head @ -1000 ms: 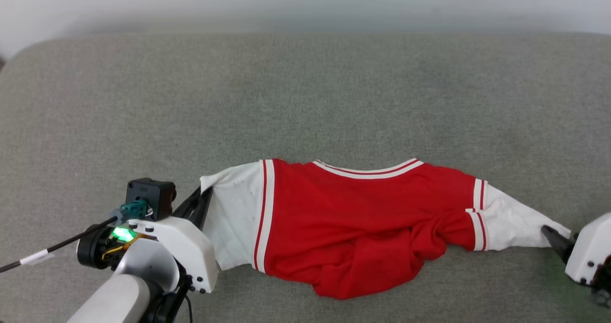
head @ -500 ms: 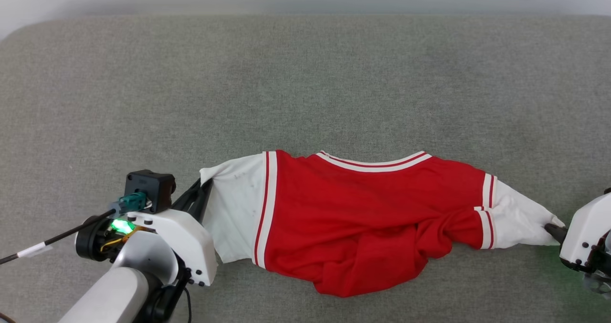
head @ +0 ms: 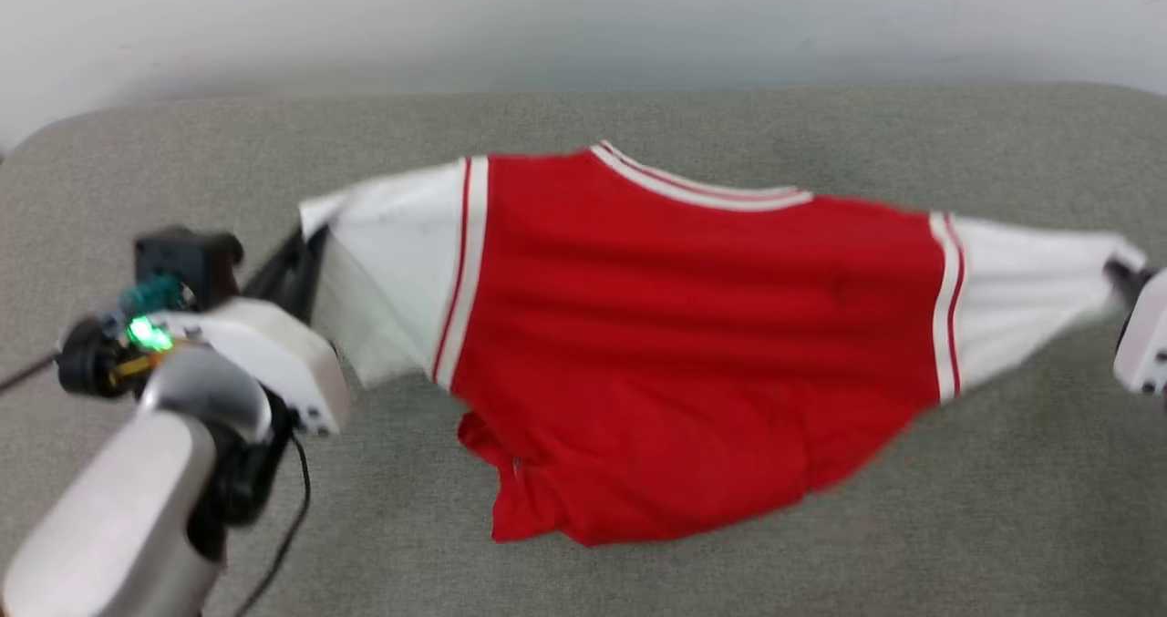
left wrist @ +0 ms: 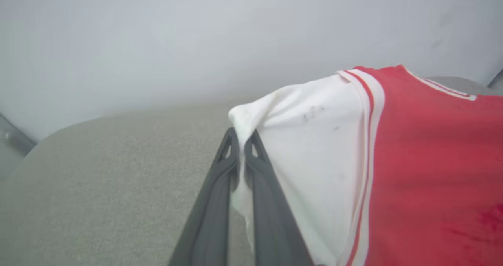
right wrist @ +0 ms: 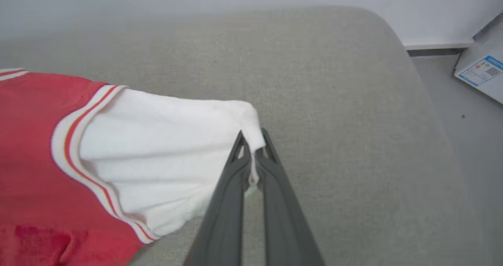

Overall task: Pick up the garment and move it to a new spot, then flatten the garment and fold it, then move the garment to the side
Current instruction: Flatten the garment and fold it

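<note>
The garment [head: 675, 325] is a red T-shirt with white sleeves and striped trim, stretched between both grippers and lifted above the grey-green cushion [head: 583, 116]; its hem sags toward the cushion. My left gripper [head: 314, 234] is shut on the tip of the left white sleeve [left wrist: 314, 140], pinched between the dark fingers [left wrist: 259, 179]. At the right edge my right gripper [head: 1117, 271] is shut on the end of the other white sleeve [right wrist: 165, 148], the cloth nipped at its fingertips [right wrist: 251, 144]. No lettering shows on the side facing up.
The padded cushion ends in rounded corners at the far left [head: 55, 143] and on the right [right wrist: 393, 26]. A pale wall [head: 583, 15] rises behind it. Floor and a white box [right wrist: 481, 71] lie beyond the right end.
My right gripper has shut on the right sleeve end. Both arms have lifted the shirt off the cushion and pulled it taut; its bunched lower part now hangs open. The camera view also shifted.
</note>
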Controlling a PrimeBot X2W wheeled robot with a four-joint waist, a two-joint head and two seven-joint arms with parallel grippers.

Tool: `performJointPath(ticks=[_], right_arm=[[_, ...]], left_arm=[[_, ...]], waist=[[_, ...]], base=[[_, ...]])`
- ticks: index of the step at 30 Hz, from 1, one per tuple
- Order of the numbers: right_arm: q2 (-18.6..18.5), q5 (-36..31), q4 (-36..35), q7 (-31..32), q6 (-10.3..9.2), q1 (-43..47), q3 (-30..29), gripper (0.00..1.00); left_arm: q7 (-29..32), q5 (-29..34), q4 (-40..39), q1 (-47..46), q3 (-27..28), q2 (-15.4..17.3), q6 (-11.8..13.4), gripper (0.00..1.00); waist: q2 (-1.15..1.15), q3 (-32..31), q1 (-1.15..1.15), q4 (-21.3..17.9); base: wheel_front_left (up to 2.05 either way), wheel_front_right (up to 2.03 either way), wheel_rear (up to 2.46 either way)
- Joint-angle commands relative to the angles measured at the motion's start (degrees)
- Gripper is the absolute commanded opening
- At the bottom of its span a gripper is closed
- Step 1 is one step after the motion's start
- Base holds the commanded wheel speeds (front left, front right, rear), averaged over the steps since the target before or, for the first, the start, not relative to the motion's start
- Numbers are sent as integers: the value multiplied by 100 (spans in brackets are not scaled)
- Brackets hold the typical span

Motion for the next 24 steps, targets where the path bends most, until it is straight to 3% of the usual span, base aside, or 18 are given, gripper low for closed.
performJointPath(ticks=[1, 10, 16, 24], right_arm=[[-103, -97, -54, -104, -2, -312, 90, 0], [-302, -325, 367, -747, -2, -2008, 693, 0], [-326, -477, 675, -1408, -3, -3178, 940, 0], [-357, -790, 998, -2395, -3, -5176, 1279, 0]], left_arm=[[-98, -10, 149, -363, 83, -41, -80, 0], [-354, 65, 1366, -2277, 196, -416, -547, 0], [-784, 286, 2119, -3566, 291, -577, -732, 0], [-1518, 732, 2886, -5583, 455, -516, -879, 0]], waist=[[0, -21, 0, -43], [0, 360, 0, -126], [0, 818, 0, -178], [0, 1691, 0, -246]], base=[[0, 0, 0], [0, 0, 0], [0, 0, 0], [0, 0, 0]])
